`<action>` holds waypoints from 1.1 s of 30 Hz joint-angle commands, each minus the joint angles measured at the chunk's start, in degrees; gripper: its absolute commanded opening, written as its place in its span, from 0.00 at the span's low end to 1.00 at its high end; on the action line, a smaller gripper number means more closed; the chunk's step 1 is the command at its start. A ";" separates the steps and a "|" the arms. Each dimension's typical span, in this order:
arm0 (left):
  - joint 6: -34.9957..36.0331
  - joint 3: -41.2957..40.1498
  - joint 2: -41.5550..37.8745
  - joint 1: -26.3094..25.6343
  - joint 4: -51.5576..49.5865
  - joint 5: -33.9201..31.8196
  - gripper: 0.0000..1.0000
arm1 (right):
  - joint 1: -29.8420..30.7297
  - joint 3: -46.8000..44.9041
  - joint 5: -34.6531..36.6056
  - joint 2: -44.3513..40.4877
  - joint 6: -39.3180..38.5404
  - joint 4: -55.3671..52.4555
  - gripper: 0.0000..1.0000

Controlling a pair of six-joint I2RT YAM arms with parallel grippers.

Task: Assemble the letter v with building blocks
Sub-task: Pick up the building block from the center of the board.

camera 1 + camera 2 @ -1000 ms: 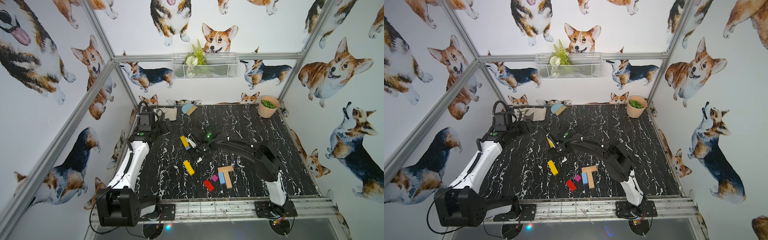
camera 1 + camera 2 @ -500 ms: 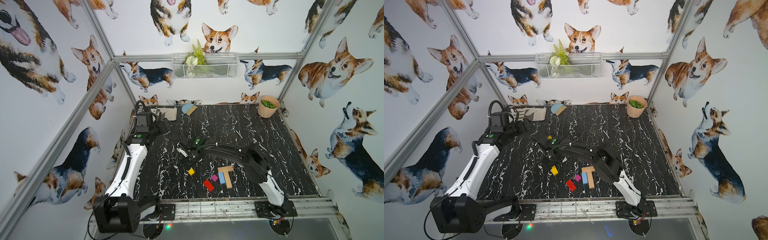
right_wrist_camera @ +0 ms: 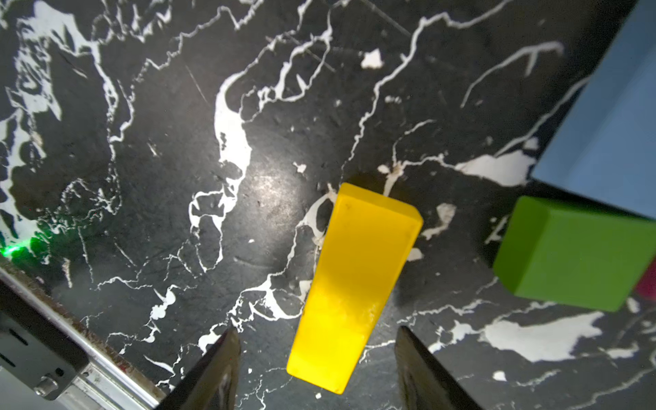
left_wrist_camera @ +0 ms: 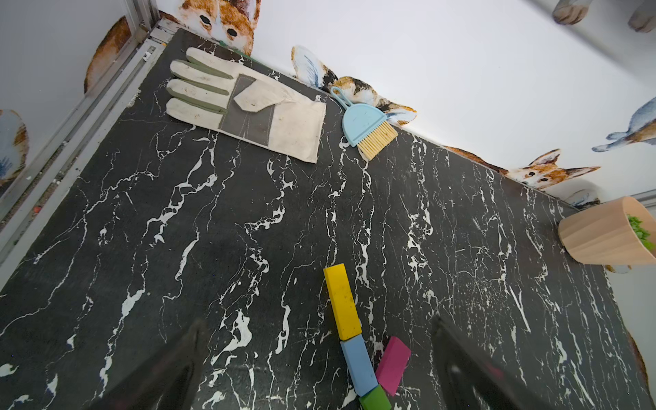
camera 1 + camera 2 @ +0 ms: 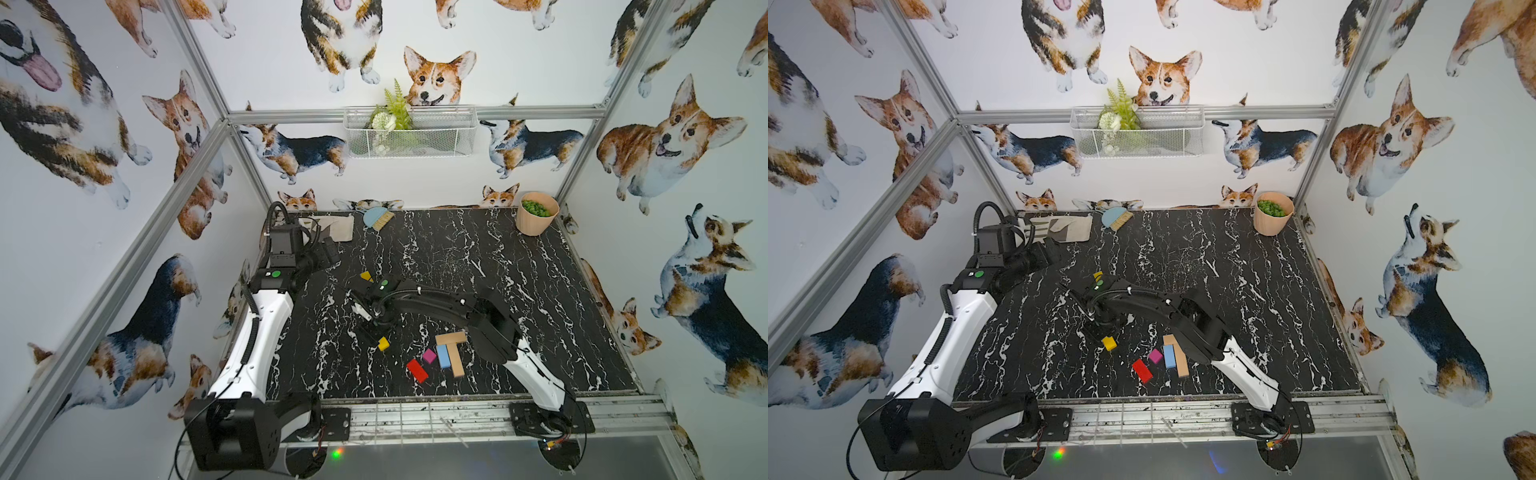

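With the tabletop (image 5: 519,291) as a clock and six at the arm bases, the spare pile sits nearest me at six. It holds a red block (image 5: 417,370), a magenta stub (image 5: 429,356), a loose blue block (image 5: 444,356) and two touching tan bars (image 5: 457,363).

Just beyond, around seven from centre, the right gripper (image 3: 316,332) points down. Its jaws stand apart on either side of a loose yellow bar (image 3: 355,277), with a gap showing on both sides, so nothing is gripped.

Past the bar's far end a green block (image 3: 575,255) butts against a long blue block (image 3: 603,124). The left wrist view shows these running on into a second yellow bar (image 4: 342,301), one straight row heading toward twelve. A magenta block (image 4: 392,365) lies just beside the row.

I read that row as the V's first arm and this pickup as the next piece of the second. Next I'd close squarely on the bar's long sides, lift it, and lay it at the magenta block's free end.

The left gripper (image 4: 318,323) hangs wide open and empty at ten.
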 commanded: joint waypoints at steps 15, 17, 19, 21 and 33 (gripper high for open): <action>0.35 -0.27 0.14 0.51 0.06 -0.60 1.00 | 0.05 7.16 2.33 4.83 0.10 -6.84 0.58; 0.35 -0.36 0.21 0.59 0.10 -0.68 1.00 | 0.06 8.18 2.96 5.47 0.16 -7.62 0.58; 0.40 -0.36 0.28 0.53 0.07 -0.63 1.00 | 0.09 9.07 3.01 6.11 0.16 -8.34 0.57; 0.39 -0.49 0.31 0.64 0.07 -0.65 1.00 | 0.05 10.18 3.09 6.79 -0.01 -9.13 0.56; 0.26 -0.80 0.66 0.81 0.61 -0.53 1.00 | 0.20 14.28 4.19 9.19 -0.54 -12.23 0.50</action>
